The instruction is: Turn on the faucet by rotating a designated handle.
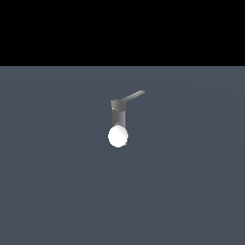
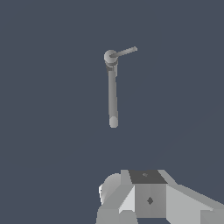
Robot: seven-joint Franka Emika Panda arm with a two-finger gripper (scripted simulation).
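1. A flat slate-blue floor (image 1: 57,191) fills the scene under a black backdrop; nothing else stands on it, so the arm has an unobstructed way in.
2. The pincer (image 2: 148,199) shows only in the wrist view, as pale grey blocky housing well apart from the fixture. I cannot tell whether it is spread or clenched; it grips nothing visible.
3. The faucet (image 1: 118,112) stands about mid-floor, far from every edge, its column topped by a blocky head, the spout's round end, lit white, in front.
4. The handle (image 1: 133,96) juts sideways from the head toward the exterior view's right, free to be pushed round. I judge the approach has not begun.
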